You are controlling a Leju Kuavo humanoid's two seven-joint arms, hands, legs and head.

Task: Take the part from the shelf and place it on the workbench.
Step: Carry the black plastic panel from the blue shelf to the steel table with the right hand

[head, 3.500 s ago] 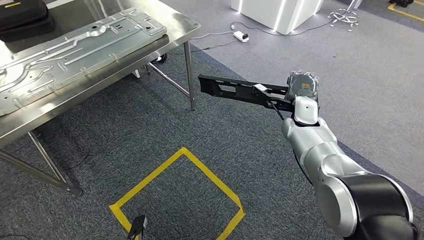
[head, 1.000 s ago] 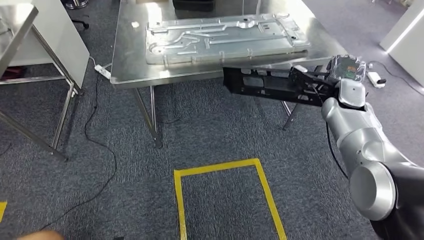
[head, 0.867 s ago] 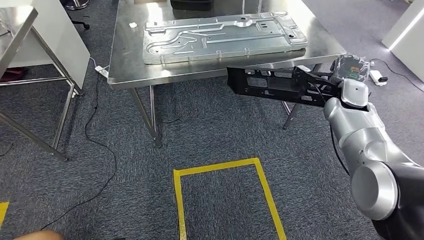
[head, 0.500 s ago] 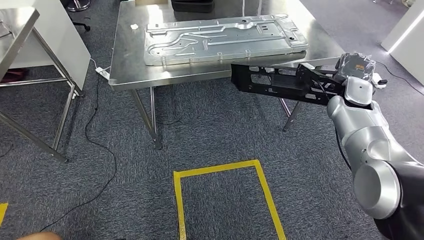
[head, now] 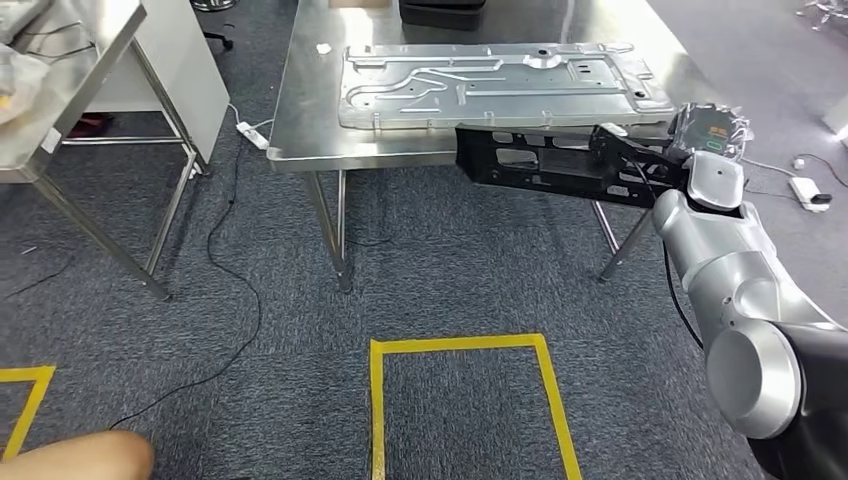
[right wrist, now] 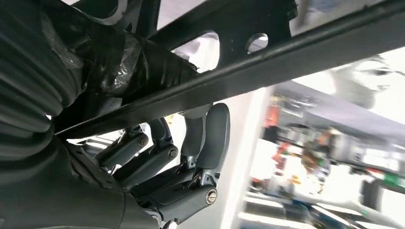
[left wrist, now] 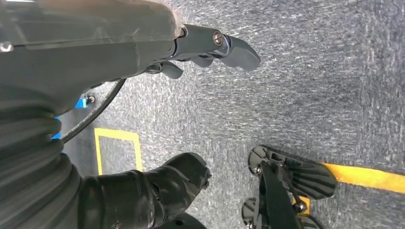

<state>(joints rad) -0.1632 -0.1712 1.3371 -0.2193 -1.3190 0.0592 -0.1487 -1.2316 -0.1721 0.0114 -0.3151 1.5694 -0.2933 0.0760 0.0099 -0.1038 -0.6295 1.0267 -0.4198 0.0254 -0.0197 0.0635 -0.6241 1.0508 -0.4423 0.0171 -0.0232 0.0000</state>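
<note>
Grey carpet (head: 250, 400) fills the lower half of our head view, with a yellow tape outline (head: 460, 345) at bottom centre and open floor between it and the table legs. Our steel workbench (head: 300, 120) spans the top centre, its near edge running across the frame above that floor; a large stamped metal panel (head: 500, 85) lies flat on it, with a bare strip of bench in front of the panel. A second steel table (head: 70, 90) stands at upper left, well apart, and a cable (head: 235, 290) trails over the carpet between them.

We hold the part (head: 540, 165), a long black bracket with cut-outs, level, its long axis across the frame and its free end pointing left, just below the near bench edge at upper right. Our right hand (head: 705, 135) grips its right end, the silver arm rising from the lower right corner.

Our left wrist view looks down on carpet and yellow tape; our left hand (left wrist: 200, 62) hangs with fingers apart, holding nothing.

Our right wrist view has the part (right wrist: 267, 67) as a dark bar running diagonally, with our right hand (right wrist: 157, 162) curled beneath and around it.
</note>
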